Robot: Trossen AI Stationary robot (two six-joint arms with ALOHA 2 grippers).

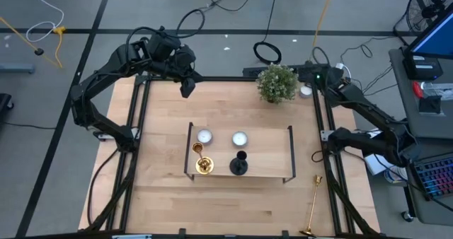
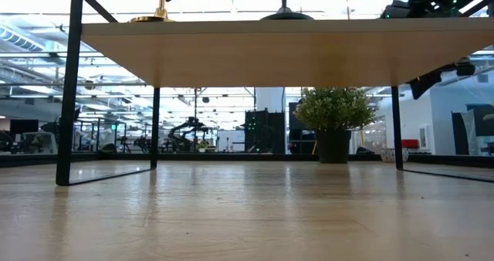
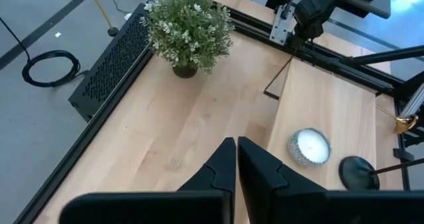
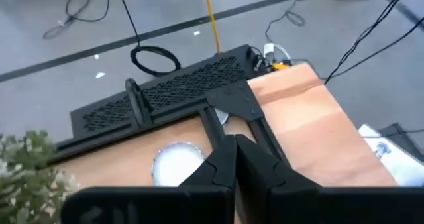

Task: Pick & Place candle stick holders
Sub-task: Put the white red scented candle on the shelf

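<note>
Above the desk's far left, left gripper (image 1: 187, 89) hovers, jaws clenched empty; gold candlestick (image 1: 201, 159) and black holder (image 1: 240, 164) stand side by side on the stand (image 1: 269, 154).

Two gold candlesticks (image 1: 202, 161), one black (image 1: 240, 164), three candles (image 1: 204, 136).

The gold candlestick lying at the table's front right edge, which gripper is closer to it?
Right. The right gripper sits at the table's right rail, far behind the lying gold candlestick. The left gripper hangs over the far-left part of the table, diagonally across the stand.
</note>
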